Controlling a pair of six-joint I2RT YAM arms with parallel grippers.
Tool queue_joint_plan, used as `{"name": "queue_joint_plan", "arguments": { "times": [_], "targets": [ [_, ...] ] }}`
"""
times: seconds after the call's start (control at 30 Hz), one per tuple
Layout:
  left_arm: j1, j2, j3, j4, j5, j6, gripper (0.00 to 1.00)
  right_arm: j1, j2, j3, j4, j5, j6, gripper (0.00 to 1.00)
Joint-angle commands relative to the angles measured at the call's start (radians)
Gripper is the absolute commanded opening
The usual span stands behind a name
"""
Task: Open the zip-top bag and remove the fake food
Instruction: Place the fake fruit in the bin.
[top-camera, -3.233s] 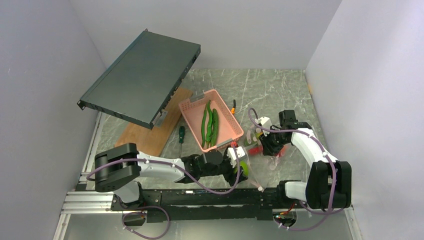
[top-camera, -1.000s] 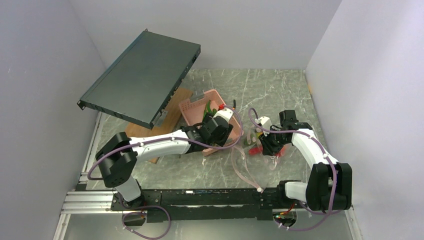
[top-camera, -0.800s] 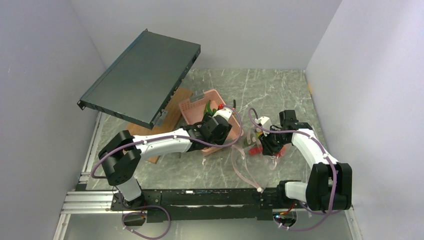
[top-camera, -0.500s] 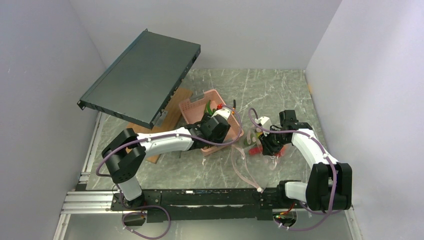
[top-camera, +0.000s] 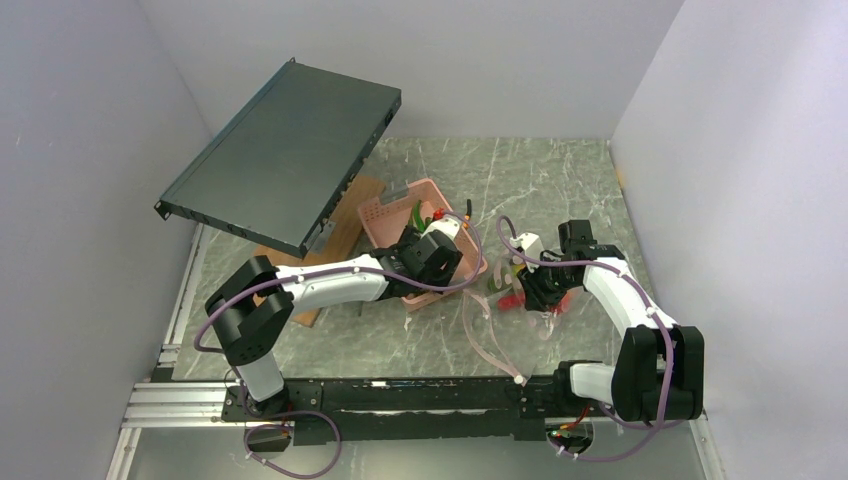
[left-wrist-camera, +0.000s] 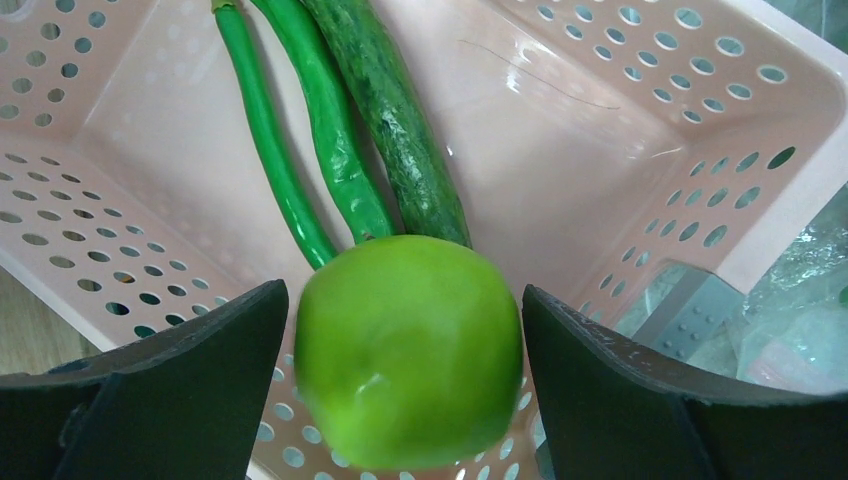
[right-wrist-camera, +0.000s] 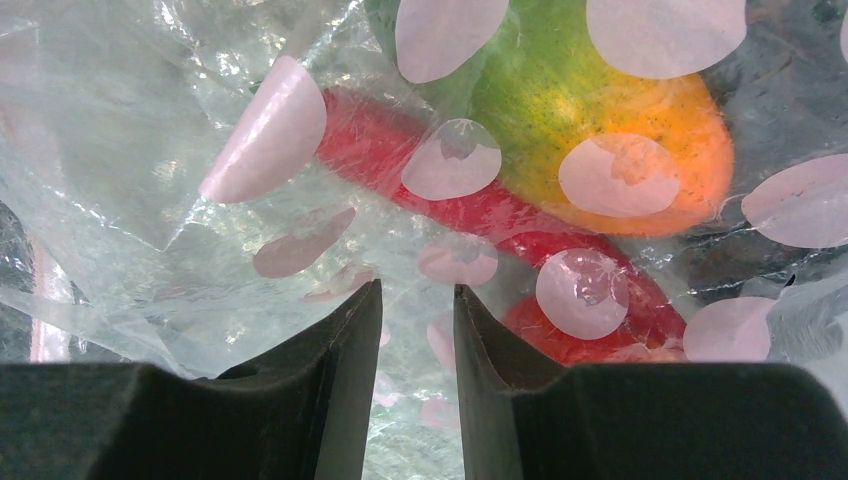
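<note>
Lime-green apple (left-wrist-camera: 408, 350) between the widely spread fingers (left-wrist-camera: 160, 390) of the left gripper (left-wrist-camera: 405, 295), low over the pink basket (left-wrist-camera: 640, 120). A thin gap seems to show on either side of the fruit, so the fingers stand open rather than clamped. Two long green chili peppers and a cucumber lie side by side on the basket floor, their long axes near parallel, running from the wrist view's upper left down toward the apple. The right gripper (right-wrist-camera: 418, 300) has its fingers drawn close but still a little apart over the clear film of the zip-top bag (right-wrist-camera: 150, 150). The bag lies on the grey-green marble tabletop (top-camera: 560, 180) just right of the basket, its filled end at the right gripper and its pink zip strip (top-camera: 487, 345) trailing toward the near edge. Inside it are a long red piece (right-wrist-camera: 480, 210), slanting from upper left to lower right, and a round green-and-orange fruit (right-wrist-camera: 580, 120) touching it
</note>
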Motion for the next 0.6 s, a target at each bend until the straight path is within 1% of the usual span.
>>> {"name": "queue_joint_plan", "arguments": {
  "times": [0.0, 0.03, 0.07, 0.4, 0.57],
  "targets": [
    [0.004, -0.017, 0.032, 0.018, -0.002, -0.004, 0.95, -0.005, -0.009, -0.001, -0.004, -0.019, -0.011, 0.35],
    [0.004, -0.02, 0.031, 0.017, 0.001, -0.004, 0.99, -0.005, -0.009, 0.0, -0.003, -0.019, -0.011, 0.35],
    [0.004, -0.022, 0.035, 0.009, 0.003, -0.01, 0.99, -0.005, -0.009, 0.0, -0.005, -0.019, -0.012, 0.36],
    [0.004, -0.094, 0.03, 0.006, 0.051, -0.012, 1.0, -0.005, -0.011, -0.001, -0.004, -0.019, -0.012, 0.4],
    [0.004, -0.193, -0.042, 0.055, 0.084, -0.029, 1.0, -0.005, -0.012, -0.001, -0.003, -0.019, -0.012, 0.44]
  ]
}}
